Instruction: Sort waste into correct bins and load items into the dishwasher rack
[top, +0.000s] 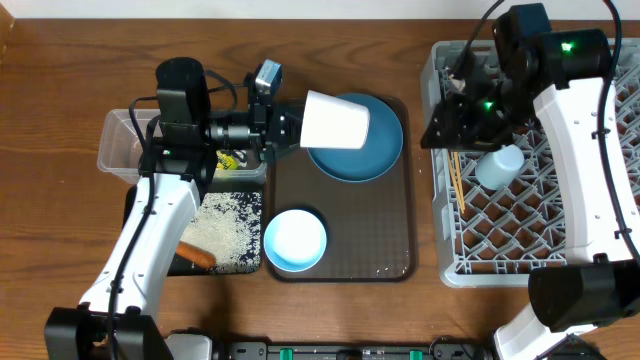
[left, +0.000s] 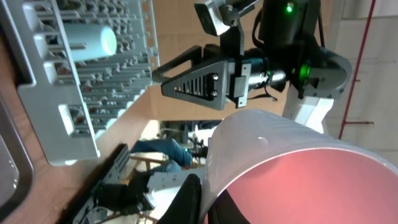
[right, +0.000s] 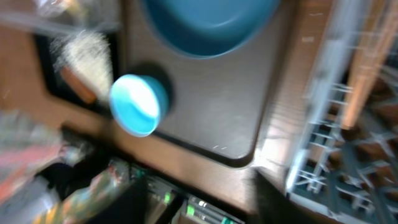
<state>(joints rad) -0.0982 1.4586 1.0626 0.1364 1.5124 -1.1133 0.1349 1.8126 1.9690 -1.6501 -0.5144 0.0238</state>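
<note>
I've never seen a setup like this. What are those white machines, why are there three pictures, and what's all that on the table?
They are two robot arms, each ending in a two-fingered tool. One picture looks down from above; the other two come from cameras on the arms' wrists, the right one blurred.

The left tool holds a white cup on its side above the blue plate. That cup fills the lower right of the left wrist picture. The right tool hangs over the grey rack; I cannot tell if it is open.

In the rack lie a light blue cup and chopsticks. A bowl shares the brown tray with the plate. The black tray holds rice and a carrot; behind it is a clear tub.
</note>
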